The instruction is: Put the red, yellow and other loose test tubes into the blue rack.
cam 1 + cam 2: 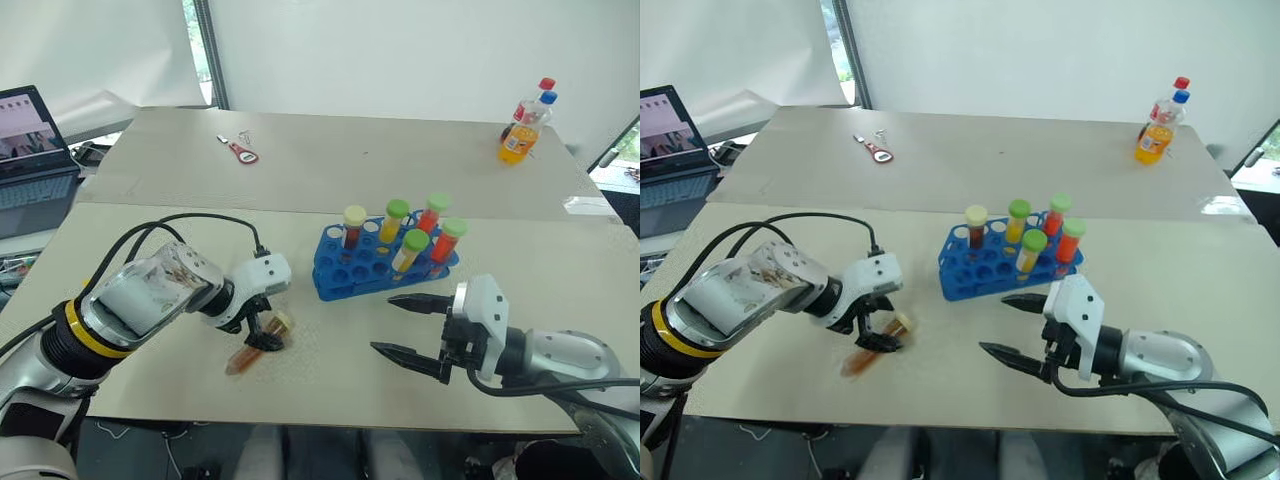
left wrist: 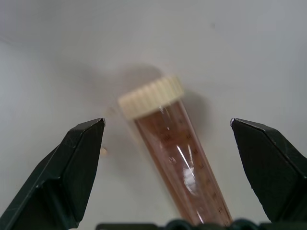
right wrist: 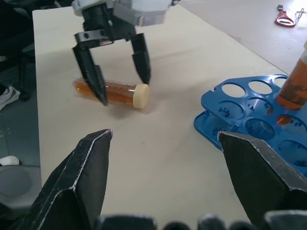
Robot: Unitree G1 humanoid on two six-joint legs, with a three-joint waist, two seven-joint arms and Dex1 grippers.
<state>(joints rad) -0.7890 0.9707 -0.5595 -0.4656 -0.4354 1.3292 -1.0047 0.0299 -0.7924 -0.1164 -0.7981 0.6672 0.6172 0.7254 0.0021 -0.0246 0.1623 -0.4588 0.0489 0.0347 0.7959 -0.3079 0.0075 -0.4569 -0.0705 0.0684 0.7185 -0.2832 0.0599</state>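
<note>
The brown test tube (image 1: 256,346) lies flat on the table (image 1: 180,240) in the lower left of the left eye view, apart from the blue rack (image 1: 378,262) at centre. It looks like the last loose one: five capped tubes already stand upright in the rack's holes. The left claw (image 1: 262,330) points steeply down with its fingers spread to either side of the tube, released and grasping nothing, a pose that fits a coming pinch across the tube's body. The tube's long axis runs on a diagonal, pale-yellow cap toward the upper right and the rack, base toward the lower left. The right claw (image 1: 408,325), lower right, hangs just in front of the rack, also spread wide and empty, probably parked clear of the work.

In the left wrist view the tube (image 2: 180,158) sits between the two black fingertips (image 2: 79,158), touching neither. Its cap points toward the top of the frame and slightly left, and its body slants down toward the bottom right, so the jaws straddle it somewhat askew.

In the right wrist view the tube (image 3: 112,92) lies at upper left, nearly level in the frame, cap at its right end facing the rack (image 3: 254,124). The left claw (image 3: 117,76) stands over it, one finger in front of the body, the other behind near the cap. The right claw's own fingers (image 3: 81,182) rise wide apart with nothing between them.
</note>
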